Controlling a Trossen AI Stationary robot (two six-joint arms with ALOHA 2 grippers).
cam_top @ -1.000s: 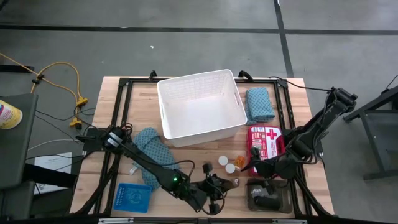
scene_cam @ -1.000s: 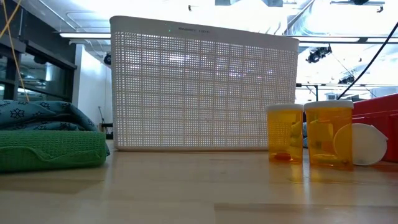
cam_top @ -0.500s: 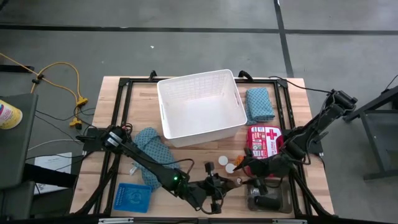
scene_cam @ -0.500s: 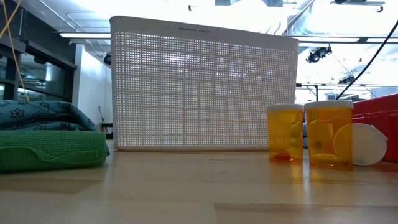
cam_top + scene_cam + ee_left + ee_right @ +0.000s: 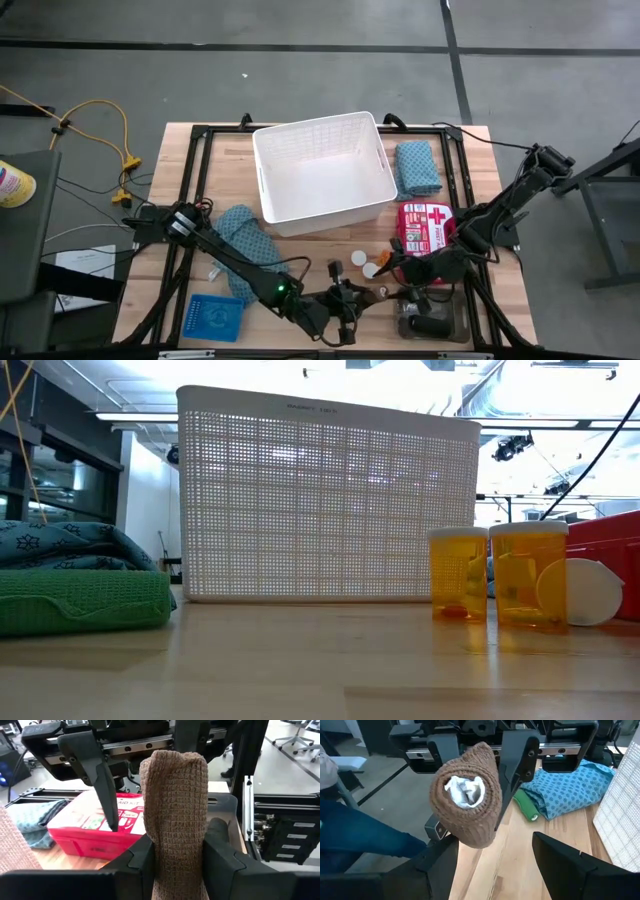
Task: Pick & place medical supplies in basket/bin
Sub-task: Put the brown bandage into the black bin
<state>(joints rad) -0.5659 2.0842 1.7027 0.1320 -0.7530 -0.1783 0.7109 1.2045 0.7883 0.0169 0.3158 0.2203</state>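
Brown knit roll point(image 5: 175, 815) sits clamped between my left gripper's point(image 5: 176, 865) fingers near the table's front edge, well apart from the white basket point(image 5: 322, 166). My right gripper point(image 5: 492, 860) faces it end-on, its fingers spread on either side of the roll, not closed on it.

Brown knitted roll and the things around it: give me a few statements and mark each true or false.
1. The left end effector grips the brown knitted roll. True.
2. The right end effector is shut on the roll. False: its fingers stand apart.
3. The white basket holds a teal cloth. False: it is empty; a teal cloth lies beside it.
4. Two orange pill bottles stand upright on the table. True.
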